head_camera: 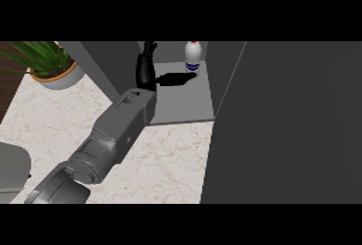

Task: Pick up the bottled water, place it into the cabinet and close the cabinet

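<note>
The bottled water [194, 57], white with a blue label, stands upright at the back of the open cabinet [185, 103], on its grey floor. My left hand [146, 69] is inside the cabinet, just left of the bottle. Its fingers point straight toward the back and its thumb sticks out to the right, ending just below the bottle's base. The hand is open and holds nothing; a small gap separates it from the bottle. My grey left forearm [117, 129] runs in from the lower left. The right hand does not show.
A large dark grey cabinet door [290, 124] fills the right side, over the marble counter [170, 158]. A potted plant [50, 64] stands at the upper left. A grey rounded object [10, 167] lies at the left edge.
</note>
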Robot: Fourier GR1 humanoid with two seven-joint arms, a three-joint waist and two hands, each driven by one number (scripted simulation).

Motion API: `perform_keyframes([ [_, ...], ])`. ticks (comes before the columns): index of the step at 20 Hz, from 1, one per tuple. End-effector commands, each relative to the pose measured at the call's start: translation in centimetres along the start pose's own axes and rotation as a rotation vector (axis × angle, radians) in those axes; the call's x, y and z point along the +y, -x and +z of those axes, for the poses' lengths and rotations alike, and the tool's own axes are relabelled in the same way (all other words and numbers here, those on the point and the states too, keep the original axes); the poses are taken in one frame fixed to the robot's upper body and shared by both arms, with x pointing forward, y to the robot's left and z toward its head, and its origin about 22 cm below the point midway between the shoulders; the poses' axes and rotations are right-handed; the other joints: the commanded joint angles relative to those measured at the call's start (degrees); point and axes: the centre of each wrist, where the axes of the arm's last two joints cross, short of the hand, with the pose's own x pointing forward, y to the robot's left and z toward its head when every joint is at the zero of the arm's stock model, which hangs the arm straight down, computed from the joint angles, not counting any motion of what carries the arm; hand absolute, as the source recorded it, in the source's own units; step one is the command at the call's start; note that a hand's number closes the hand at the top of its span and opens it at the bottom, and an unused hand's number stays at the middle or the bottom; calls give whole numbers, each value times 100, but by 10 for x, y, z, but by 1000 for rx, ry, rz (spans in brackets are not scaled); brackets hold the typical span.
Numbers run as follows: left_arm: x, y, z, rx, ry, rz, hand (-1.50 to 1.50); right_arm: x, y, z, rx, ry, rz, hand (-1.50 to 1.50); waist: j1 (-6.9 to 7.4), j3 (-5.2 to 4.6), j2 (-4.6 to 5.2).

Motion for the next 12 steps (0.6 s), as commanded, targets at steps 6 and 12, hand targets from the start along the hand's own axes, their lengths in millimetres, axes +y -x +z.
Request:
perform_keyframes([
  [6, -8, -9, 0, -93, 117, 171, -150, -2, -13, 5, -14, -5, -30, -150, -38, -1, -3],
  [12, -17, -31, -7, -93, 261, 336, -150, -3, -17, 6, 5, 7, -14, -150, 49, 0, -75],
])
